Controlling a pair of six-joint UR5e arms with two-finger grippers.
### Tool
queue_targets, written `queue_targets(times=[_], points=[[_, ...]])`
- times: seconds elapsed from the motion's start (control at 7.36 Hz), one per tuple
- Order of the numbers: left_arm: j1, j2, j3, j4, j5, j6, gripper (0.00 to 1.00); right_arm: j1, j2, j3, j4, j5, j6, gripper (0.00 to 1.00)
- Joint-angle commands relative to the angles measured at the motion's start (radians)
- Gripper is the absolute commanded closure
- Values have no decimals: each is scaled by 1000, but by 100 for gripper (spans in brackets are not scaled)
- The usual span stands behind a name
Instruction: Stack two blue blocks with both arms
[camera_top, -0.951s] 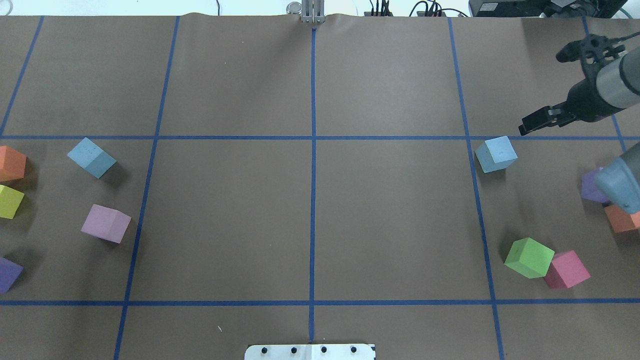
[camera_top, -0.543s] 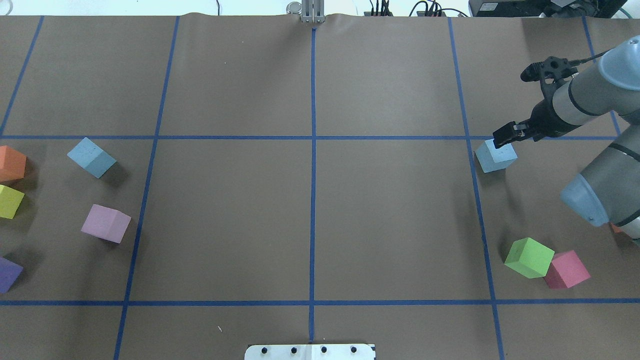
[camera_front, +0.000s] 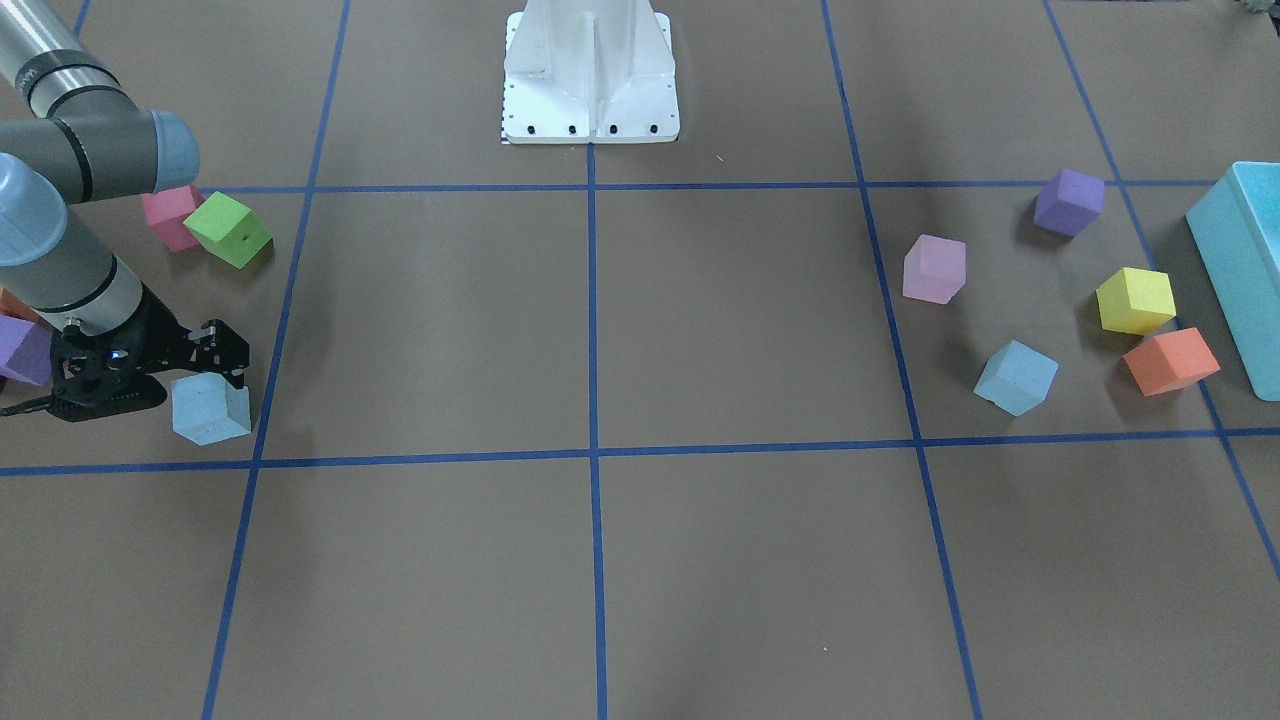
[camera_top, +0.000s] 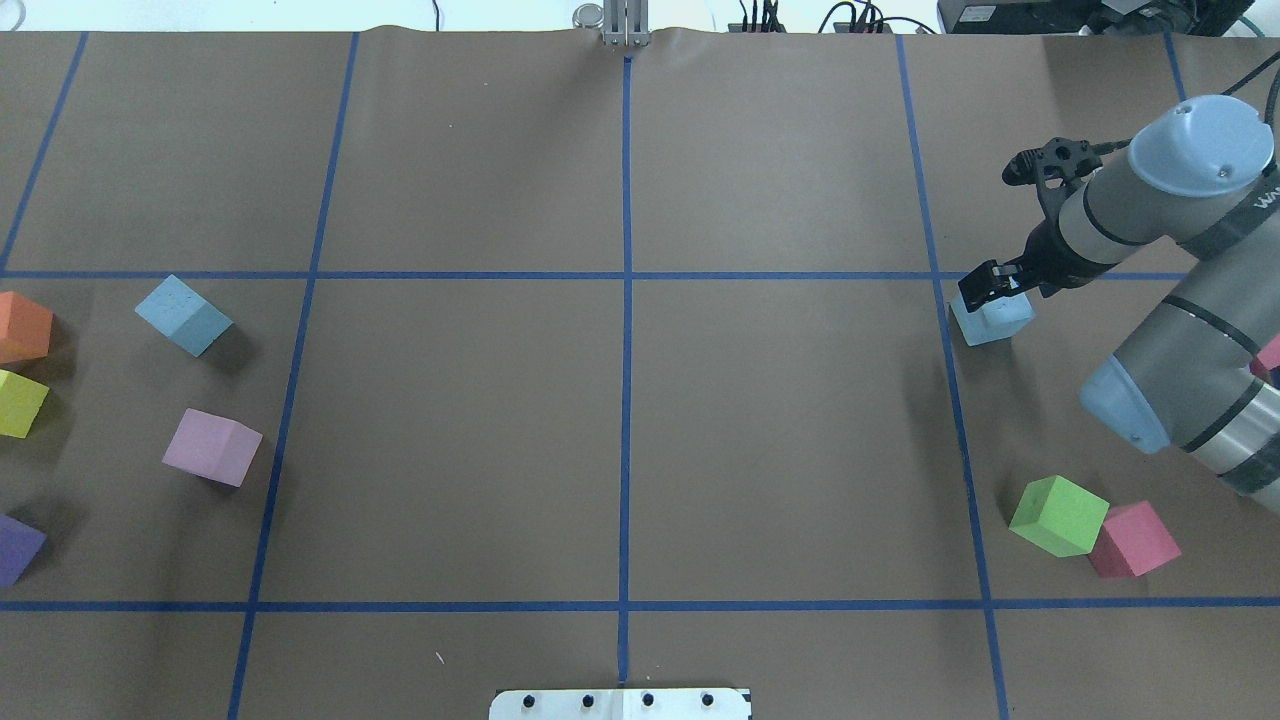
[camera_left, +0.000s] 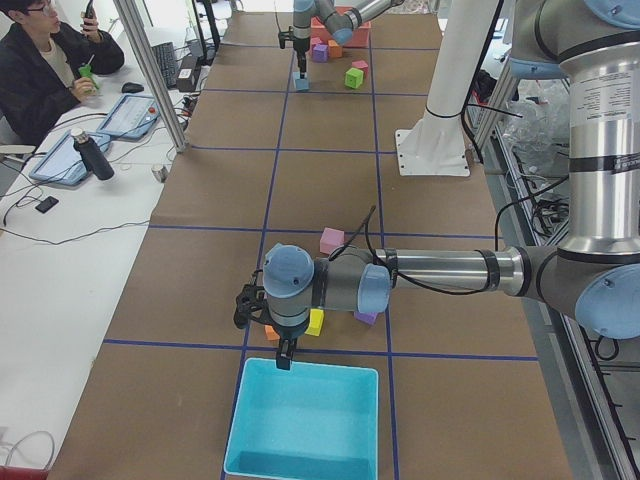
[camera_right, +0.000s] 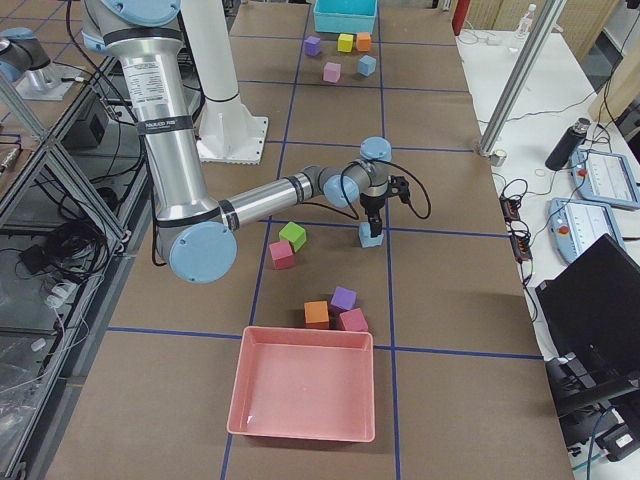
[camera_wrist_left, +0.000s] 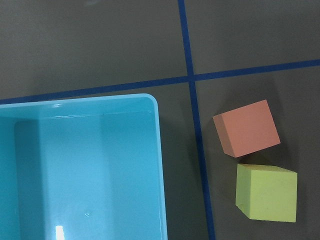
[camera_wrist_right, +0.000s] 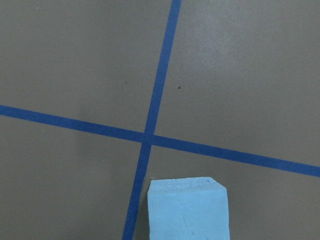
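Presently we note right tool (camera_top: 988, 286), jaws apart, poised directly over pale sky-blue foam cube (camera_top: 992, 320) on worktop (camera_top: 780, 420).

Green cube (camera_top: 1058, 515) touches pink cube (camera_top: 1133, 540); orange cube (camera_wrist_left: 246, 128) sits just beside yellow cube (camera_wrist_left: 266, 192), perhaps touching.

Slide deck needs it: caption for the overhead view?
Right pincer over the first blue block; second blue block sits far across the table beside a lilac cube.
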Motion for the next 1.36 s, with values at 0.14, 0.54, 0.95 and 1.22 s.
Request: queue_targets(times=[0.14,0.54,0.95,1.22], points=[[0,0,-1,0,0,0,1,-34,1,-73,39,-51,-6,2],[0,0,-2,0,0,0,1,-45,8,-144,164,-39,0,81],[0,0,2,0,0,0,1,-45,14,-14,71,-23,1,100],[0,0,3,1,0,-2,1,-62,161,63,-174,-28,49,100]])
